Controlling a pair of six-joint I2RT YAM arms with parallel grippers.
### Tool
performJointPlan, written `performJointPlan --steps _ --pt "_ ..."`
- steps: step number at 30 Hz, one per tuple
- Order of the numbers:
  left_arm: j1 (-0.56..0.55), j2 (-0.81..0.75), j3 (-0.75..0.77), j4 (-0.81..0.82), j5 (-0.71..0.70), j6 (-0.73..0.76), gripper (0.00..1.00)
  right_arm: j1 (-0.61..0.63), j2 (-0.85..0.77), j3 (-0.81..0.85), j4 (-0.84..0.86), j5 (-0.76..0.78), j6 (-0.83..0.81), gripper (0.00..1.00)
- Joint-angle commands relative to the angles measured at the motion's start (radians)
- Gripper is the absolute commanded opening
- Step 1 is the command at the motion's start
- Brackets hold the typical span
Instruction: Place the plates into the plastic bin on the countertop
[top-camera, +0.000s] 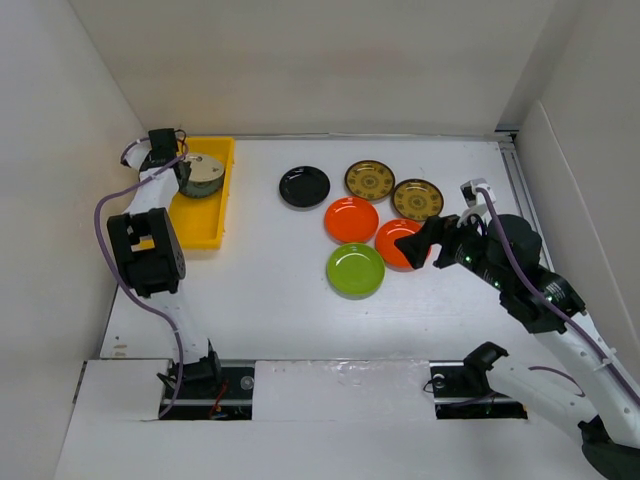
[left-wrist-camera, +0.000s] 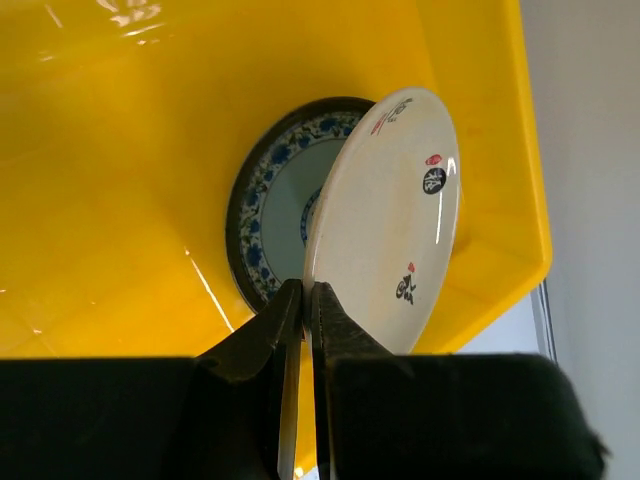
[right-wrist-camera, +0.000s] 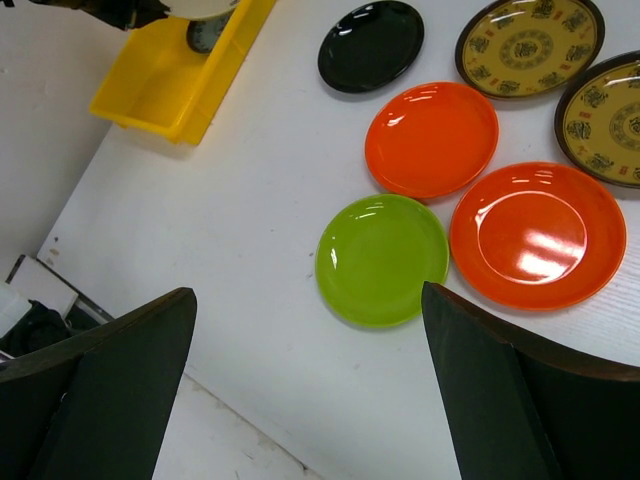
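Cream plate (left-wrist-camera: 385, 220) sits pinched by its rim in my left gripper (left-wrist-camera: 305, 292), tilted over the blue plate (left-wrist-camera: 270, 215) in the bin (left-wrist-camera: 100, 150); only that wrist view shows the grip. Right gripper (right-wrist-camera: 308, 300) hangs wide, lime plate (right-wrist-camera: 380, 260) framed between its fingers.
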Motion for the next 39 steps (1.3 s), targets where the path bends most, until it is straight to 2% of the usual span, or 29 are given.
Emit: performJointPlan --steps 1,4,10,11,12,13,17,19,22,24,25,27,28,34,36,39 --pt "0.010 -0.026 0.024 -0.031 -0.021 -0.021 0.00 -0.008 -0.005 0.006 0.039 -0.003 -0.015 1.00" --pt "0.029 -0.072 -0.080 0.082 0.002 -0.031 0.00 -0.008 0.008 0.006 0.039 -0.015 -0.006 1.00" --pt "0.038 -0.008 -0.008 0.030 0.011 -0.001 0.00 -0.008 0.017 0.006 0.048 -0.026 -0.006 1.00" --pt "0.038 -0.008 -0.008 0.030 0.011 -0.001 0.09 -0.008 0.017 0.006 0.048 -0.026 -0.006 1.00" --pt "0.038 -0.008 -0.021 0.039 0.025 -0.001 0.22 -0.008 0.017 0.006 0.048 -0.026 -0.006 1.00" --pt "0.047 -0.031 -0.040 0.061 0.025 -0.001 0.51 -0.008 0.017 0.015 0.048 -0.026 -0.006 1.00" --pt "0.047 -0.127 -0.097 0.133 0.048 0.034 0.98 -0.008 0.026 0.015 0.048 -0.036 -0.006 1.00" --pt "0.047 -0.155 -0.097 0.133 0.059 0.057 1.00 -0.008 0.026 0.015 0.048 -0.046 -0.006 1.00" --pt "-0.003 -0.180 -0.010 0.026 0.063 0.110 1.00 -0.008 0.026 0.015 0.048 -0.046 0.003 1.00" --pt "-0.057 -0.219 0.008 -0.019 0.063 0.145 1.00 -0.008 0.026 0.024 0.048 -0.030 0.003 1.00" --pt "-0.124 -0.242 -0.004 -0.019 0.080 0.168 1.00 -0.008 0.026 0.024 0.048 -0.017 0.003 1.00" --pt "-0.204 -0.328 -0.126 0.029 0.091 0.185 1.00 -0.008 0.026 0.036 0.039 0.022 0.003 1.00" --pt "-0.285 -0.359 -0.178 0.070 0.091 0.195 1.00 -0.008 0.026 0.050 0.027 0.031 0.003 1.00" --pt "-0.532 -0.554 -0.639 0.329 0.263 0.240 1.00 -0.008 0.017 0.096 -0.033 0.056 0.003 1.00" --pt "-0.635 -0.565 -0.718 0.449 0.353 0.278 1.00 -0.008 -0.003 0.096 -0.042 0.056 0.003 1.00" --pt "-0.753 -0.551 -0.800 0.474 0.338 0.288 1.00 -0.008 -0.022 0.116 -0.053 0.056 0.003 1.00"
